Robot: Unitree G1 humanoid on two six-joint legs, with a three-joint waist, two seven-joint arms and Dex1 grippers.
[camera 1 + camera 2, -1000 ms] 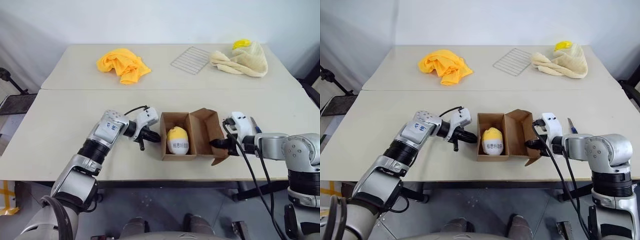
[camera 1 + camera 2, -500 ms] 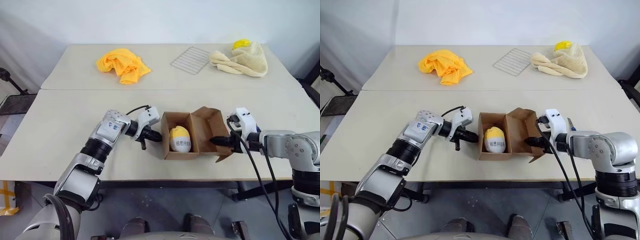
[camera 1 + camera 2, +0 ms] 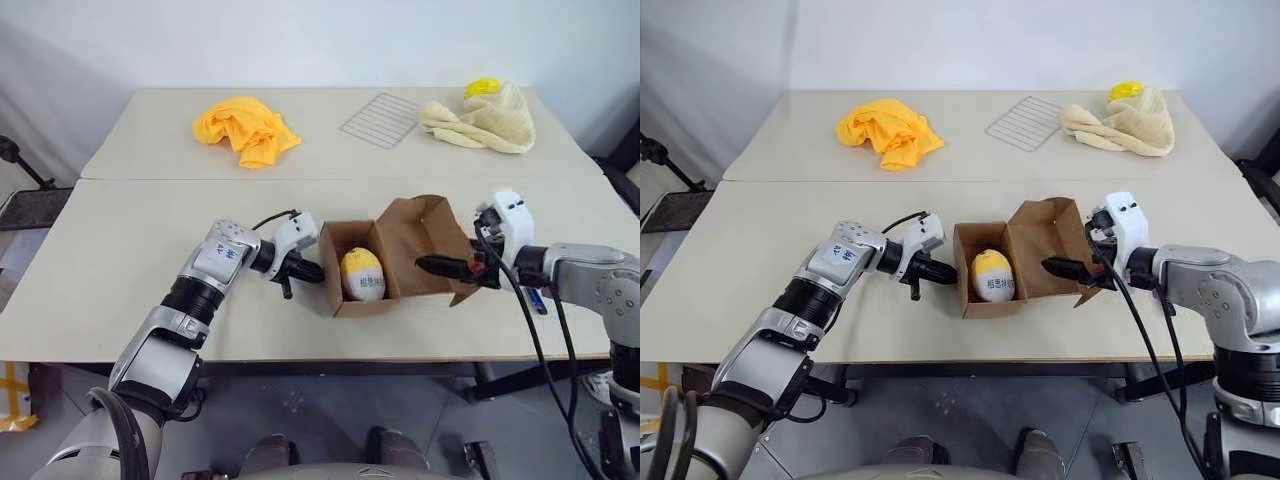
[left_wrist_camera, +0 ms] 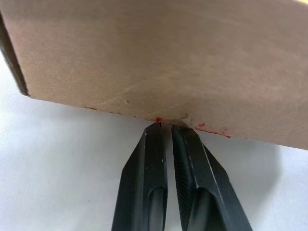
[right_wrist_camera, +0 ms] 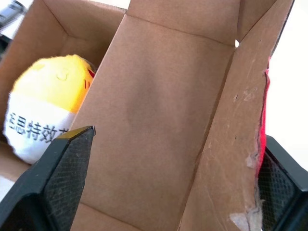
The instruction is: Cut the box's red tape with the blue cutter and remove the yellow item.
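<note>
Left eye view: box (image 3: 385,262) sits open near the front edge of the bench (image 3: 120,250), yellow item (image 3: 362,275) upright in the left compartment, white band with black print facing the camera. So the cut is done; what's left is the pull-out

Left tool (image 3: 297,270) is closed with nothing between the fingers, tips butted against the outside of the box's left wall. Left wrist view shows both fingers (image 4: 144,178) pressed together at the bottom edge of that wall, red flecks just there. Reads as a brace so the box won't slide

Right tool (image 3: 452,268) has its jaws spread wide, straddling the raised flap (image 3: 425,240) on the right side. Right wrist view: one finger inside the flap, the other outside near the torn edge, with red tape (image 5: 262,130) along it. Flap isn't pinched, so I'd say it's only being propped open to keep the opening clear

Blue cutter (image 3: 537,301) lies on the bench just behind the right wrist, out of the way

Risk: the left tool has to clear the wall before reaching the item
</note>
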